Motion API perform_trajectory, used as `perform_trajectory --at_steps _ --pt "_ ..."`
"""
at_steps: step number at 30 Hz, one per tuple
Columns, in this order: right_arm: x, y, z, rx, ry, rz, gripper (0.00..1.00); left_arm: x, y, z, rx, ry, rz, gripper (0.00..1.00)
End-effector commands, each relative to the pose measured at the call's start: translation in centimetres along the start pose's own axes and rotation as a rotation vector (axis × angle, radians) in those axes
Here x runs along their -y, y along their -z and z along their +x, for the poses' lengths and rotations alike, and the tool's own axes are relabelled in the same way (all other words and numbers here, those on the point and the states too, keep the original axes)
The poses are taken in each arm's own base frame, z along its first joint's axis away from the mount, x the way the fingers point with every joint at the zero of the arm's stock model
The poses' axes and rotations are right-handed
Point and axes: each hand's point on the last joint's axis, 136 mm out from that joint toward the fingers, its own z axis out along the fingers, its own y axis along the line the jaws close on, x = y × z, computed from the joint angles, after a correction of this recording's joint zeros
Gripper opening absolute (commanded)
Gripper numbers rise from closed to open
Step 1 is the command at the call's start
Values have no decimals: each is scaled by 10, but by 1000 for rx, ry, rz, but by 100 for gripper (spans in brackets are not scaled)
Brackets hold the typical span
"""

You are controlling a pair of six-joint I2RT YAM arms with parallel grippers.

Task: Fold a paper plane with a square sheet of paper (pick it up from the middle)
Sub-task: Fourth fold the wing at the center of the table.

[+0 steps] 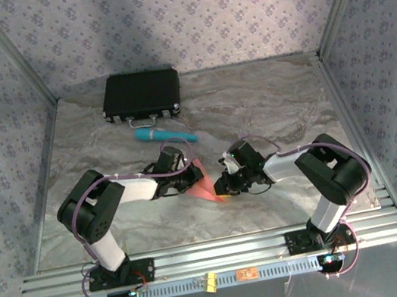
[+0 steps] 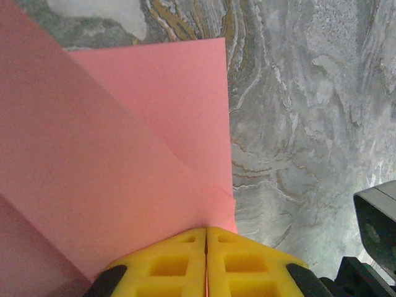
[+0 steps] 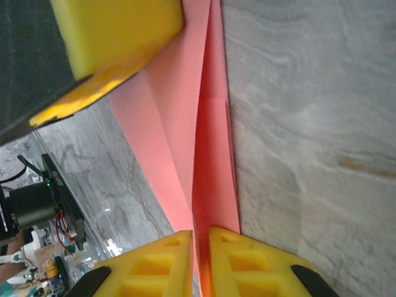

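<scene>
Surface: grey marbled table point(image 1: 275, 104), boxed in by a metal frame and walls point(image 1: 182, 13) papered in a small floral print.
Back of table, a little left of centre: a black case point(image 1: 141, 95) lies flat and shut; a teal cylinder point(image 1: 165, 134) lies on its side just in front of it, apart from it.
Paper: the square sheet of paper point(image 1: 203, 182) sits near the middle of the table, between the two grippers. It is salmon pink and already creased, with layers overlapping; in the left wrist view point(image 2: 124, 154) a diagonal fold runs across it.
Left gripper: the left gripper point(image 2: 206, 238) has its yellow fingers point(image 2: 167, 266) pressed together, pinching the pink layers at one end. From above it reaches the paper from the left point(image 1: 187, 179).
Right gripper: the right gripper point(image 3: 201, 247) is part open around the opposite end, a thin pink edge between its yellow fingers point(image 3: 241, 263). From above it meets the paper from the right point(image 1: 223, 188).
Between the grippers: in the right wrist view the paper point(image 3: 185, 124) runs up from the right gripper to the left gripper's yellow pad at the upper left, with the table beside it.
</scene>
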Motion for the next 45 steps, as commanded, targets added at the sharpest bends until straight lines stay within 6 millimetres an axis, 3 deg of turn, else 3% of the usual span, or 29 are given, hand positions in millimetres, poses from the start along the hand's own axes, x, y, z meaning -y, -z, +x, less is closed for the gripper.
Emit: perform_trajectory --at_steps 1,5,12,18,25,31,37,45 --pt "22 5 25 -71 -38 77 16 -26 -7 5 -15 11 -84 9" --pt "28 6 29 -81 -54 106 17 -25 -7 4 -14 12 -80 9" --pt "33 2 35 -108 -42 95 6 -26 -7 4 -15 14 -83 9" --pt "30 5 36 -100 -36 82 15 -26 -7 4 -17 13 -82 9" --pt "33 8 40 -106 -28 100 16 -26 -7 5 -17 13 -82 9" --pt "36 11 40 -101 -22 126 14 -26 -7 5 -17 13 -82 9" --pt "37 7 43 -115 -33 111 5 -25 -7 5 -18 13 -79 9" --pt "35 11 44 -108 -36 114 12 -27 -7 5 -18 13 -81 9"
